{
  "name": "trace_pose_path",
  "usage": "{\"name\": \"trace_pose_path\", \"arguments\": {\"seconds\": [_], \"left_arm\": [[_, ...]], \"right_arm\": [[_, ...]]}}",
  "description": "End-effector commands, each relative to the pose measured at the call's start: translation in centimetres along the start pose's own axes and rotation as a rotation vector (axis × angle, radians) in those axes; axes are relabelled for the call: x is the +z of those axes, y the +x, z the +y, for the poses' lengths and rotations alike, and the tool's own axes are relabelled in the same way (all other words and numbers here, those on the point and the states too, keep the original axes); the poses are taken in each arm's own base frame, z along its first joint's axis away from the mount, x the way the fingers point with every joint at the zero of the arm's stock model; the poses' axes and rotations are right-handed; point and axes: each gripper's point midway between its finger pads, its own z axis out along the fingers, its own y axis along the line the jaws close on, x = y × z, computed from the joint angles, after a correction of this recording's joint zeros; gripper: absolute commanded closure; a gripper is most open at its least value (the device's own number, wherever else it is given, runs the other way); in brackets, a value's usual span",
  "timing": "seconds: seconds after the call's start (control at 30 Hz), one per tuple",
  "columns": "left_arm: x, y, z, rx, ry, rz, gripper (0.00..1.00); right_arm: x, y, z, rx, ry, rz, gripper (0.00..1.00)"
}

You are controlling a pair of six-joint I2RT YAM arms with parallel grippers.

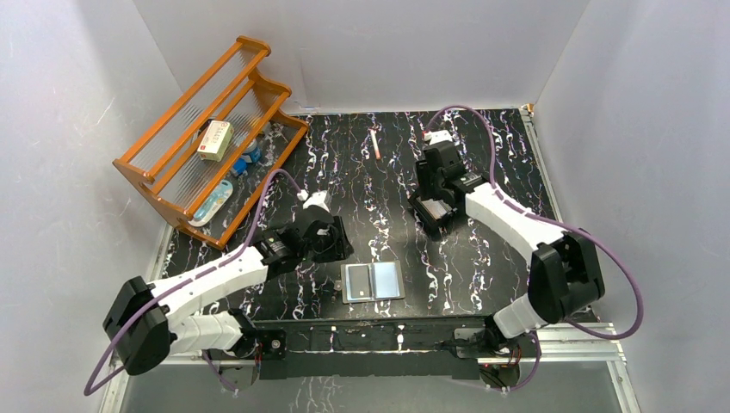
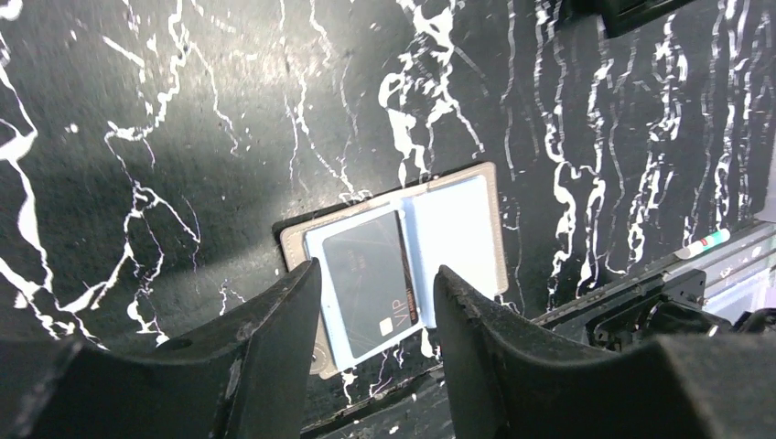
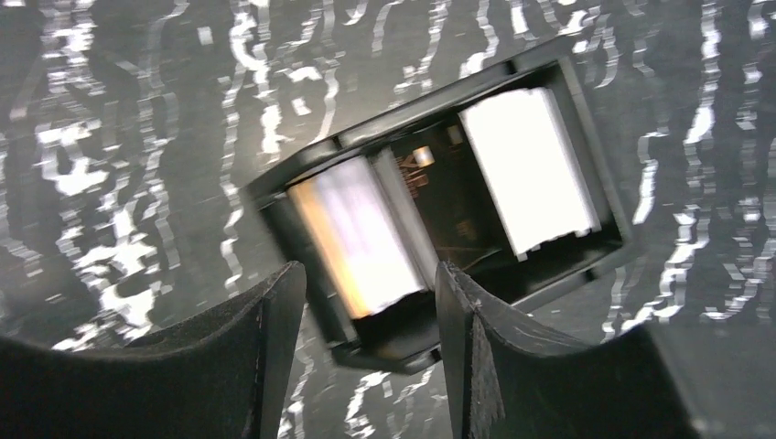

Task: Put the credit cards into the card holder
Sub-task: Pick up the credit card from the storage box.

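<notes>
Both arms reach forward, left hand [image 2: 375, 274] and right hand [image 3: 368, 274] angled down, fingers parted and empty.

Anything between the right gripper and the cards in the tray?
Nothing visible. The right gripper hangs open above the black tray. The yellowish card lies uncovered below its fingers, close to the tray's near wall.

Dark card [image 2: 366, 270] in the holder's [image 2: 458, 229] left pocket: "VIP" in pale letters near its lower corner. A small pale mark beside it is unreadable.
Box [image 1: 214, 139] on the rack [image 1: 138, 172]: red print, too small to read.
Cards [image 3: 531, 169] in the tray [image 3: 439, 102]: blurred, nothing legible.
</notes>
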Motion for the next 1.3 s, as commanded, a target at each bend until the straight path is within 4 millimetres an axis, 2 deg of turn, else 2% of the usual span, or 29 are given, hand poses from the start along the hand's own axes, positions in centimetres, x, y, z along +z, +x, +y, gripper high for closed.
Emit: {"name": "trace_pose_path", "arguments": {"seconds": [0.0,0.13,0.33,0.47,0.67,0.7,0.73,0.93,1.27], "left_arm": [[-2.6,-2.6,-0.8,0.138,0.024,-0.065,0.51],[-3.7,-2.6,-1.1,0.225,0.055,-0.056,0.47],[-5.2,-2.2,-0.9,0.301,0.113,-0.070,0.38],[-5.9,-2.4,0.2,0.335,0.082,-0.096,0.19],[-6.8,-3.2,1.7,0.345,0.032,-0.159,0.14],[-6.9,-3.2,1.8,0.345,0.025,-0.162,0.05],[-7.0,-3.3,1.9,0.346,0.021,-0.163,0.02],[-7.5,-3.5,1.9,0.368,0.012,-0.156,0.01],[-7.2,-3.3,2.1,0.367,0.005,-0.145,0.01]], "right_arm": [[1.1,-2.9,-4.6,-0.121,0.183,-0.042,0.37],[2.5,-3.3,-6.3,-0.165,0.247,-0.029,0.37],[4.5,-3.1,-7.0,-0.244,0.278,0.024,0.35],[5.4,-2.9,-6.5,-0.250,0.247,0.045,0.34],[6.7,-1.1,-8.1,-0.317,0.345,0.133,0.35],[6.8,-1.0,-8.4,-0.322,0.369,0.140,0.35],[6.8,-0.9,-8.8,-0.327,0.395,0.147,0.35],[7.4,-0.5,-9.3,-0.353,0.431,0.162,0.37],[7.9,0.2,-10.0,-0.394,0.477,0.165,0.48]]}}
